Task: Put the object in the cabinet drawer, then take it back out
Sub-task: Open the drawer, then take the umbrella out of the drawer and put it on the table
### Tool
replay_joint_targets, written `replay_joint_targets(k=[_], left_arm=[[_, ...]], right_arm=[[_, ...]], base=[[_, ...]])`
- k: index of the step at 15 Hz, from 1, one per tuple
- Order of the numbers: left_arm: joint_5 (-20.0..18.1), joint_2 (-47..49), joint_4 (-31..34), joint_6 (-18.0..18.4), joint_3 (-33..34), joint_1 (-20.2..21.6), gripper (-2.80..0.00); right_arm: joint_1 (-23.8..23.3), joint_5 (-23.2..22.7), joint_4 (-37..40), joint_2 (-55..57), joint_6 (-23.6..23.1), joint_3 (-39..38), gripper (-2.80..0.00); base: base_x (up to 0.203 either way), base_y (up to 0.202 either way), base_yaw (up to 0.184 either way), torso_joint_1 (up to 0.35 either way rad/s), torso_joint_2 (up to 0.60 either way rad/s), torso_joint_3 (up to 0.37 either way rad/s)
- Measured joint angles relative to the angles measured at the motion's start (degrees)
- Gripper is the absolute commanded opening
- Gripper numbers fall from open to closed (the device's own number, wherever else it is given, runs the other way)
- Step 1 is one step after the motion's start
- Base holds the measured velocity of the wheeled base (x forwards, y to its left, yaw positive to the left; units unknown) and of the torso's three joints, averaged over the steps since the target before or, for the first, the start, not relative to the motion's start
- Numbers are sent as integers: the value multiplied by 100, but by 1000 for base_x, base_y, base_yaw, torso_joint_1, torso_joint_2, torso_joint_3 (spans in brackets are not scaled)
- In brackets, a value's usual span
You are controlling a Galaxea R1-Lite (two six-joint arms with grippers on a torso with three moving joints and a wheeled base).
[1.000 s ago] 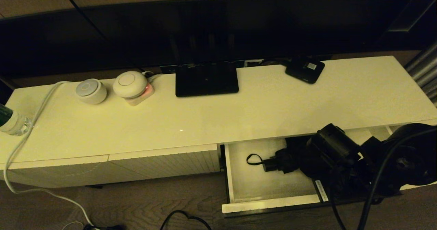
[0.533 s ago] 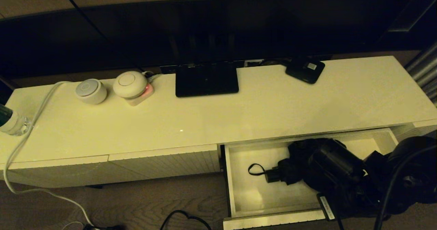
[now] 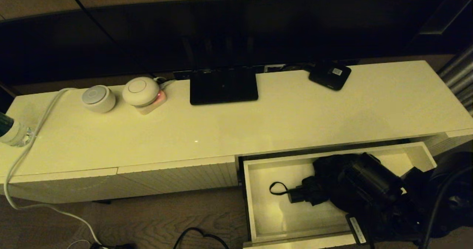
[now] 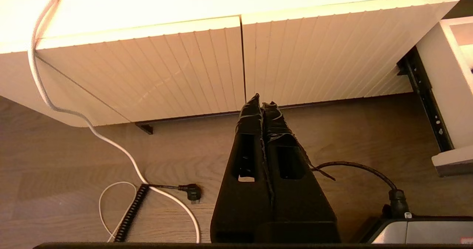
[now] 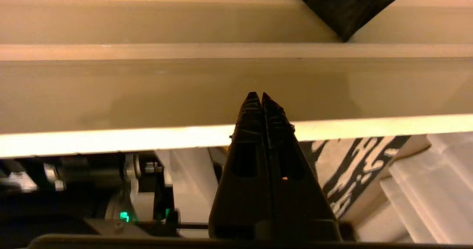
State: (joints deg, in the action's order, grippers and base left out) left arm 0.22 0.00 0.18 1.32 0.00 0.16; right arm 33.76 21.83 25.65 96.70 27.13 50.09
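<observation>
The cabinet drawer (image 3: 248,201) stands pulled out at the lower right of the head view, its pale inside showing. The black folding umbrella (image 3: 325,175) lies in it with its handle (image 3: 295,195) and wrist loop (image 3: 277,188) pointing left. My right arm (image 3: 373,193) hides its right part. My right gripper (image 5: 258,94) is shut, its tips against the drawer's front panel (image 5: 147,94), and a corner of the umbrella (image 5: 343,12) shows beyond. My left gripper (image 4: 261,100) hangs shut and empty above the floor, before the closed ribbed fronts (image 4: 184,68).
On the cabinet top stand a black screen foot (image 3: 223,86), a small black box with a white label (image 3: 330,75), two white round devices (image 3: 98,98), and a bottle (image 3: 11,132) at the far left. A white cable (image 4: 74,116) and black cords lie on the wooden floor.
The drawer has slid further out towards me, carrying the umbrella along. My right arm has drawn back and down with the drawer front.
</observation>
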Motion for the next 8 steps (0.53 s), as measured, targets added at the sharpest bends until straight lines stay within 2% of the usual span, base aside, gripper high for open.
replay_joint_targets(k=[2,3,5,8], left_arm=[[2,0,0,-3,0,0,-280],[2,0,0,2,0,-2,-280],[0,0,0,2,0,0,-280],[2,0,-2,0,0,0,-280]], right_arm=[[-35,167,92,-174,-333,311,-280],[-84,206,209,-287,-718,439,-280],[-220,230,316,-525,-1658,586,-280],[-443,226,332,-836,-3405,652,-280]], base=[[0,0,0,0,0,0],[0,0,0,0,0,0],[0,0,0,0,0,0],[0,0,0,0,0,0]])
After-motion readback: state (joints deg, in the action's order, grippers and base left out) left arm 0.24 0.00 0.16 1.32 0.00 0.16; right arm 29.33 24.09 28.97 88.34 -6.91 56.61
